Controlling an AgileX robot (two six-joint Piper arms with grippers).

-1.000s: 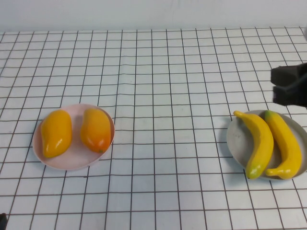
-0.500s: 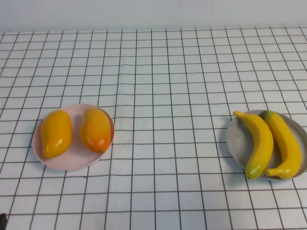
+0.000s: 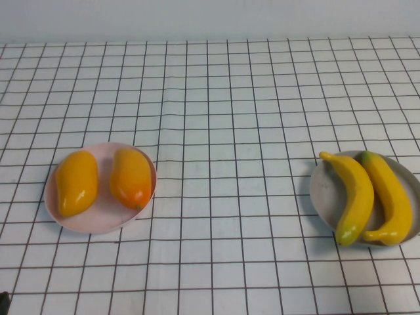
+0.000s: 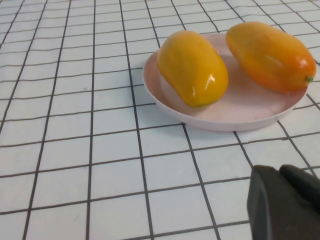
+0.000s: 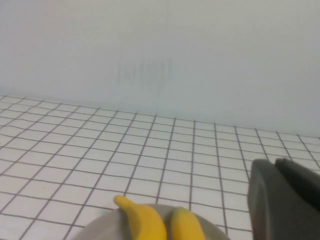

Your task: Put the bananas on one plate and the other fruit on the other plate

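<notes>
Two yellow bananas [image 3: 357, 195] [image 3: 392, 197] lie side by side on the grey plate [image 3: 323, 193] at the table's right. Their tips [image 5: 142, 219] and the plate's rim [image 5: 95, 231] show in the right wrist view. Two plump orange-yellow fruits [image 3: 77, 181] [image 3: 130, 177] rest on the pink plate [image 3: 102, 218] at the left; the left wrist view shows them [image 4: 192, 67] [image 4: 270, 55] on that plate [image 4: 235, 117]. My left gripper [image 4: 280, 172] is shut and empty, on the near side of the pink plate. My right gripper [image 5: 274, 165] is shut and empty, close to the grey plate. Only a bit of my left gripper shows in the high view.
A white cloth with a black grid [image 3: 230, 131] covers the table. A plain pale wall [image 5: 160, 55] rises behind its far edge. The small dark shape at the near left corner is part of my left gripper.
A second ago the right gripper was in the high view at the right edge, just beyond the grey plate; it has since moved out of that view. The fruit and plates have not moved.
</notes>
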